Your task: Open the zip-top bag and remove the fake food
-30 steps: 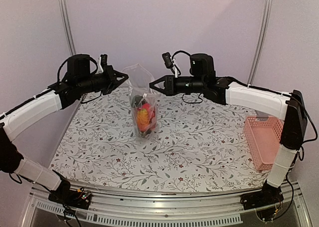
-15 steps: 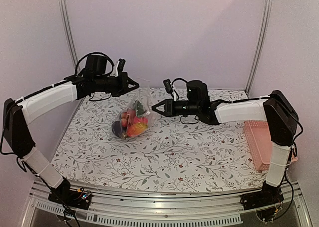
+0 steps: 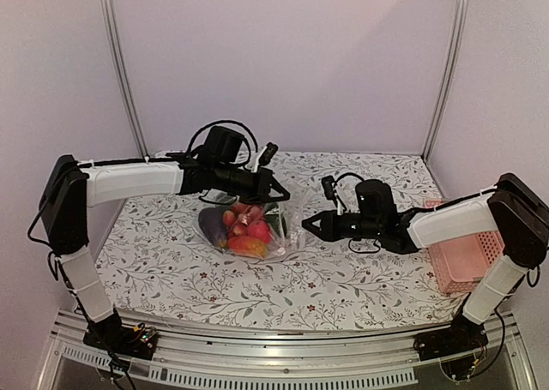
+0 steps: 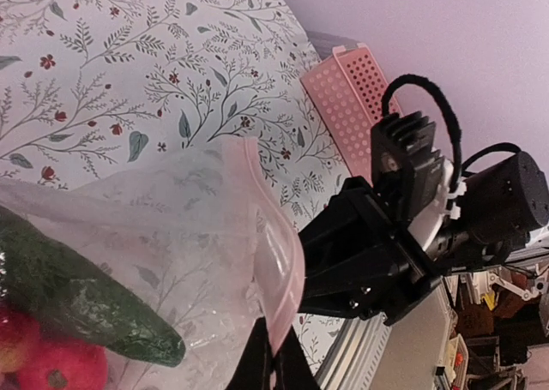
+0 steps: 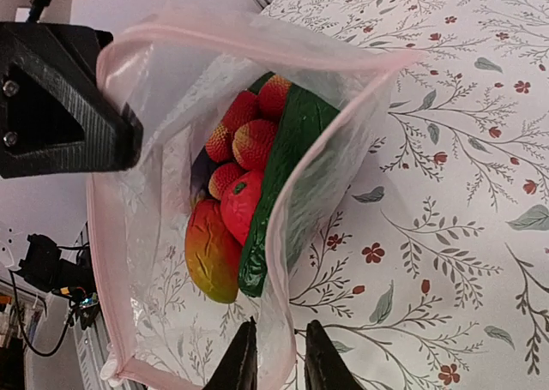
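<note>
The table [image 3: 343, 279] wears a white cloth printed with leafy sprigs and red flowers. At frame centre lies the zip-top bag [image 3: 287, 236] of fake food [image 3: 244, 231] — at the right edge, a pink basket [image 3: 467, 257].

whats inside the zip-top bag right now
Through the open mouth of the zip-top bag: red strawberries, a dark green cucumber and an orange-red mango. Anything beneath these is covered.
</note>
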`<action>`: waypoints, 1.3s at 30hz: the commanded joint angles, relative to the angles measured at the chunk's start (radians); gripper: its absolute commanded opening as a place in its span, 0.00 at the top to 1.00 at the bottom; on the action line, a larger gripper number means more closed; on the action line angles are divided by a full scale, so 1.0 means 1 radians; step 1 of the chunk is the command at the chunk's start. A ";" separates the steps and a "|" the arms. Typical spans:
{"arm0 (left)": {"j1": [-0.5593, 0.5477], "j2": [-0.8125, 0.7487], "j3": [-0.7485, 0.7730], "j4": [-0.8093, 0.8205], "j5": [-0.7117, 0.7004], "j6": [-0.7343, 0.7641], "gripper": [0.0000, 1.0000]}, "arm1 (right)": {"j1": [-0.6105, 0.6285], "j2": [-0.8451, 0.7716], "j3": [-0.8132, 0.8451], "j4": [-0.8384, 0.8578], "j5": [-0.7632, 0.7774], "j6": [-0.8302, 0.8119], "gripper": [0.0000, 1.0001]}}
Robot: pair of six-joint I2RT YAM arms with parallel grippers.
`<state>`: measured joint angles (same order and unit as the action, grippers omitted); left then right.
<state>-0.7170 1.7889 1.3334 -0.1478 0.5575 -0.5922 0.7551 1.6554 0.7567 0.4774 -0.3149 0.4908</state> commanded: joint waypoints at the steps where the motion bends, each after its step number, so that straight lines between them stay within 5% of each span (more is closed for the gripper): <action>1: -0.044 0.078 0.044 0.036 0.024 0.029 1.00 | -0.014 -0.054 -0.061 -0.007 0.114 -0.079 0.78; 9: -0.056 0.109 0.024 0.117 0.041 -0.001 1.00 | -0.012 -0.123 -0.082 0.040 0.049 -0.186 0.64; 20: -0.053 0.110 0.009 0.170 0.046 -0.018 1.00 | 0.019 0.095 0.093 0.044 0.003 -0.127 0.77; 30: -0.035 0.076 -0.045 0.224 0.043 -0.040 1.00 | 0.020 0.276 0.184 0.043 0.013 -0.080 0.79; 35: -0.030 0.082 -0.055 0.238 0.054 -0.047 1.00 | 0.020 0.314 0.223 0.029 0.014 -0.069 0.64; 39: -0.029 0.088 -0.059 0.245 0.054 -0.049 1.00 | 0.020 0.366 0.271 0.001 0.011 -0.018 0.62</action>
<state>-0.7521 1.8965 1.2877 0.0578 0.5949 -0.6395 0.7715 1.9636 0.9764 0.5137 -0.3058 0.4229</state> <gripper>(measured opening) 0.005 0.382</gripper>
